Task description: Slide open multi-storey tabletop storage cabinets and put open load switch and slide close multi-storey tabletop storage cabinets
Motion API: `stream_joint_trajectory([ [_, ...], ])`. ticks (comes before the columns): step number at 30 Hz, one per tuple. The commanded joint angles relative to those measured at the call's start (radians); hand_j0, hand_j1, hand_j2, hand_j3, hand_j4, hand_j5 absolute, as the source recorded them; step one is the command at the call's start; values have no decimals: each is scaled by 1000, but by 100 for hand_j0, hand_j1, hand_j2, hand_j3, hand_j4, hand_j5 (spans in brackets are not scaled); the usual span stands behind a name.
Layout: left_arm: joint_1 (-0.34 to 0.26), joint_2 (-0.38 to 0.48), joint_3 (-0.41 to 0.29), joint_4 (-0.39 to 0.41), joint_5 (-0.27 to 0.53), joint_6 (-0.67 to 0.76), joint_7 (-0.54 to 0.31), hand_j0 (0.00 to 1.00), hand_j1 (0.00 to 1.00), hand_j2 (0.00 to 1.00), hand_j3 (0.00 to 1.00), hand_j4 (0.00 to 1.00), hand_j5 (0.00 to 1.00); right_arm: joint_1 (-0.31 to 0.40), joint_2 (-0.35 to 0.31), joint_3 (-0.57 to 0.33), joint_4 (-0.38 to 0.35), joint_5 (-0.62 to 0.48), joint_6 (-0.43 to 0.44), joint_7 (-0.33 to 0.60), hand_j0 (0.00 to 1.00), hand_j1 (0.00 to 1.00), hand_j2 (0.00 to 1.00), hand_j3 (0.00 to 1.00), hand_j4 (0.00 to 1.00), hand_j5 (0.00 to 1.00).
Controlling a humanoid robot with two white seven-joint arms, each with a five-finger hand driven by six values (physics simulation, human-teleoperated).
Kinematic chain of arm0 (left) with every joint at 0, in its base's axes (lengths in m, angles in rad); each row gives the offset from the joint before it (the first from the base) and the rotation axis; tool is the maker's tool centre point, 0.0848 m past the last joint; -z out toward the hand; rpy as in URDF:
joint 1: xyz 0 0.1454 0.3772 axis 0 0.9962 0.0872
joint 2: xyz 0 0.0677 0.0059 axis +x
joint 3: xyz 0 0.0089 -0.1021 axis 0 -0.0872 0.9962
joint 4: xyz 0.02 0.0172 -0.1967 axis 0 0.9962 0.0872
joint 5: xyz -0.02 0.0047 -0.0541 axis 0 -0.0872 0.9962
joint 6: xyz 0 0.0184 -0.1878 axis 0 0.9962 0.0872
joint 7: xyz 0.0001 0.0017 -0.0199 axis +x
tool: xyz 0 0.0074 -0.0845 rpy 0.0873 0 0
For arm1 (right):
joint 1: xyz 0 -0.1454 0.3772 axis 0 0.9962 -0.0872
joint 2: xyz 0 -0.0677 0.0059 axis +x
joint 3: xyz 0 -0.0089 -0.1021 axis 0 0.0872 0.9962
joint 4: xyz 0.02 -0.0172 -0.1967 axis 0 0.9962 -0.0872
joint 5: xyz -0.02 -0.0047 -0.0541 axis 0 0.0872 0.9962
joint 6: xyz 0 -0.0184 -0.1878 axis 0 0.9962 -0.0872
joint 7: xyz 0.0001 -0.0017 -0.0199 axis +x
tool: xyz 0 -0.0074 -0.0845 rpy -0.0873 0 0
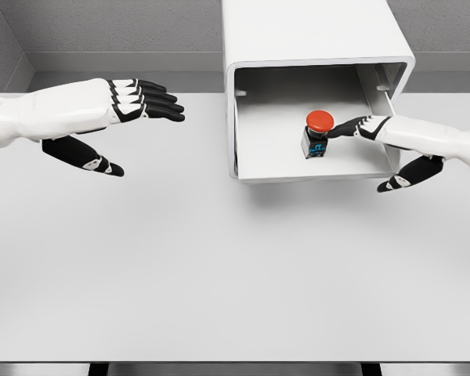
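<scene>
One drawer (298, 160) of the cabinet (313, 39) stands pulled out over the table (219, 274), and the switch (317, 133) with its red cap sits upright in it, about at the middle of the drawer's width. The right hand (372, 129) reaches in over the drawer's right wall; its fingertips (337, 131) lie against the switch's side just under the cap, while the thumb hangs outside, below the drawer's right front corner. Whether the fingers pinch the switch or only touch it I cannot tell; nothing shows on the opposite side, so it looks like a nudge or a release rather than a grip. With the switch resting on the drawer floor, the placing seems done. The left hand (133, 106) hovers well left of the drawer, fingers straight, thumb dropped, holding nothing, probably waiting clear of the work. The drawer is not yet shut.
</scene>
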Motion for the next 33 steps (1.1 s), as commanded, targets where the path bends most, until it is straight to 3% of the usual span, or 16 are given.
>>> stream_joint_trajectory([
  [1,0,1,1,-1,7,3,1,100,100,100,100,100,100,-2,3,-1,22,3,3,-1,100,100,100,100,100,100],
  [7,0,1,1,-1,7,3,1,100,100,100,100,100,100,-9,16,-1,59,9,3,-1,100,100,100,100,100,100],
  [17,3,3,2,-4,7,3,1,100,100,100,100,100,100,-64,105,0,122,40,9,-1,99,99,99,99,99,99],
  [26,5,3,1,-5,7,3,1,100,100,100,100,100,100,-83,102,-13,183,49,3,2,100,100,100,100,100,100],
  [33,5,3,2,-5,7,3,1,100,100,100,100,100,100,-107,154,-15,268,104,8,1,100,100,100,100,100,100],
])
